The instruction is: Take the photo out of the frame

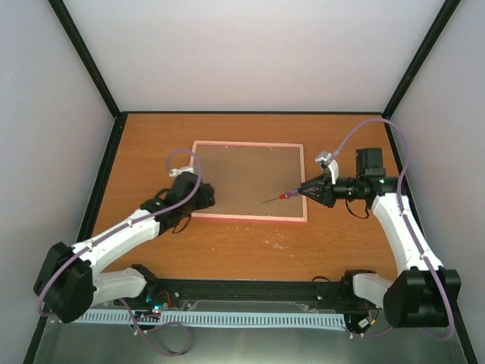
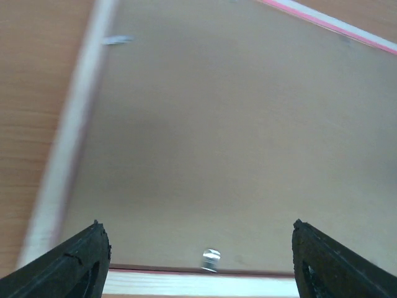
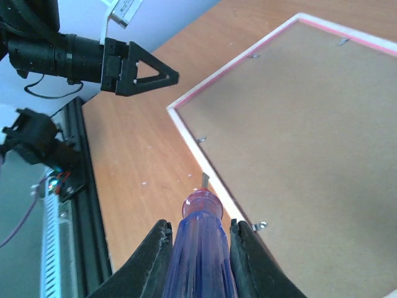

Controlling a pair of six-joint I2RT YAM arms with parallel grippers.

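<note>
- Table (image 1: 250, 250) comes first: we find the frame (image 1: 250, 218) lying face down near its middle, long sides running left to right.
- Backing board (image 1: 246, 178) covers the whole back. We cannot see the photo, and we judge it lies under this board, inside the frame.
- Our left gripper (image 2: 198, 248) hangs over the near-left corner, jaws spread wide and holding nothing.
- Our right gripper (image 3: 198, 242), just off the frame's right edge, is clamped on the screwdriver (image 1: 282, 196), whose shaft reaches left over the board.
- So the board lies left of the right gripper, and its tool is the nearer one to work with.
- Only the wrist views show the small metal clips (image 3: 260, 225) along the border; the overhead view barely does.
</note>
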